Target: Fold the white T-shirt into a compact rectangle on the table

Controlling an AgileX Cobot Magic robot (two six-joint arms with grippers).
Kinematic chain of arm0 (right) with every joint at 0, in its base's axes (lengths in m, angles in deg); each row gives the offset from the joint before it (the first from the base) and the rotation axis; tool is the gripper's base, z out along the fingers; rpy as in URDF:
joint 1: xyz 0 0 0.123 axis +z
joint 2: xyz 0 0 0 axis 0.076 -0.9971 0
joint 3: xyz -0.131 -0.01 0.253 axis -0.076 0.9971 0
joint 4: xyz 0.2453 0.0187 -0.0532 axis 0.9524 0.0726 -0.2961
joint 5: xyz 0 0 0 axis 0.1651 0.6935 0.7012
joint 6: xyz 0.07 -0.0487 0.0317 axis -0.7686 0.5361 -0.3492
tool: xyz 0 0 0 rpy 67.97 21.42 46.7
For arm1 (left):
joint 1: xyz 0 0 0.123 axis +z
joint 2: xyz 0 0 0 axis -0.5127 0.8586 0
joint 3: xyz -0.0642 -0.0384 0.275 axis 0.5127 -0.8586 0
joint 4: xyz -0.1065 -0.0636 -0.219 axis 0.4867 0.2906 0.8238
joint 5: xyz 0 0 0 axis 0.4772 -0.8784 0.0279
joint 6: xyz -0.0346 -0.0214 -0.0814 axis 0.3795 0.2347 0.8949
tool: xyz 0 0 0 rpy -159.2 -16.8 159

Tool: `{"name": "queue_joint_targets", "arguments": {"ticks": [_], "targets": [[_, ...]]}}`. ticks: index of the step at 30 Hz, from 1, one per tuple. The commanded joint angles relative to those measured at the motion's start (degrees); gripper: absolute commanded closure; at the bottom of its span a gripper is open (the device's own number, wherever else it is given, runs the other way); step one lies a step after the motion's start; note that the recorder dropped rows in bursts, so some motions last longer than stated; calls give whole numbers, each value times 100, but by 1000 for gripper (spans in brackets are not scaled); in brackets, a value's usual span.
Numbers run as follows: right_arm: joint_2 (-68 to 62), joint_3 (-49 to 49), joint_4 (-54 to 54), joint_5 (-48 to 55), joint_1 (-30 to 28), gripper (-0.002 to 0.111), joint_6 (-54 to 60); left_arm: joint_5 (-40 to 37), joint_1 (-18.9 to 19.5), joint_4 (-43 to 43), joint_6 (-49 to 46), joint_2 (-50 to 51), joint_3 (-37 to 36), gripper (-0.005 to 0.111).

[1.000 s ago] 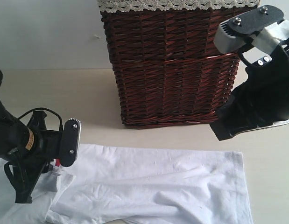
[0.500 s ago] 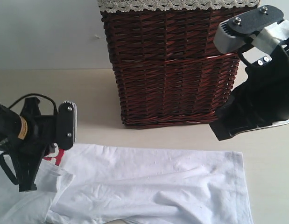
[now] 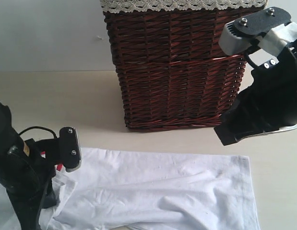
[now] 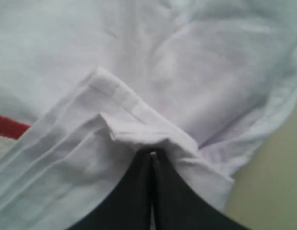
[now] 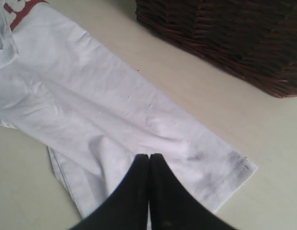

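The white T-shirt (image 3: 158, 191) lies spread and rumpled along the front of the table (image 3: 66, 100). My left gripper (image 4: 152, 154) is down at the shirt's left end. Its jaws are pressed together with a folded, hemmed edge of the T-shirt (image 4: 186, 57) bunched over their tips. Part of a red-outlined letter (image 4: 9, 125) shows beside it. In the exterior view the left arm (image 3: 23, 182) covers that grip. My right gripper (image 5: 149, 156) is shut and empty. It hovers above the right end of the T-shirt (image 5: 90, 96), and its black body (image 3: 254, 115) hangs in front of the basket.
A tall brown wicker basket (image 3: 182, 67) with a lace-trimmed lining stands at the back of the table, just behind the shirt. Its base (image 5: 225, 33) is close to my right gripper. Bare tabletop (image 3: 278, 191) lies right of the shirt's hem.
My left arm has moved sideways at the shirt's left end and its jaws have closed on the folded edge. The right arm has not moved.
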Motion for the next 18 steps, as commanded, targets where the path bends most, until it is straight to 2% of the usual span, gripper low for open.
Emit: {"name": "queue_joint_targets", "arguments": {"ticks": [1,5,9,18], "targets": [[40,32,2,9,0,108,50,718,-17,151,-43,489,-6,107],[40,32,2,9,0,108,50,1132,-17,178,-173,897,-6,107],[40,32,109,7,0,108,66,1145,-39,178,-401,1076,-6,107],[40,32,149,24,0,108,131,-207,-53,476,-264,252,661,107]]}}
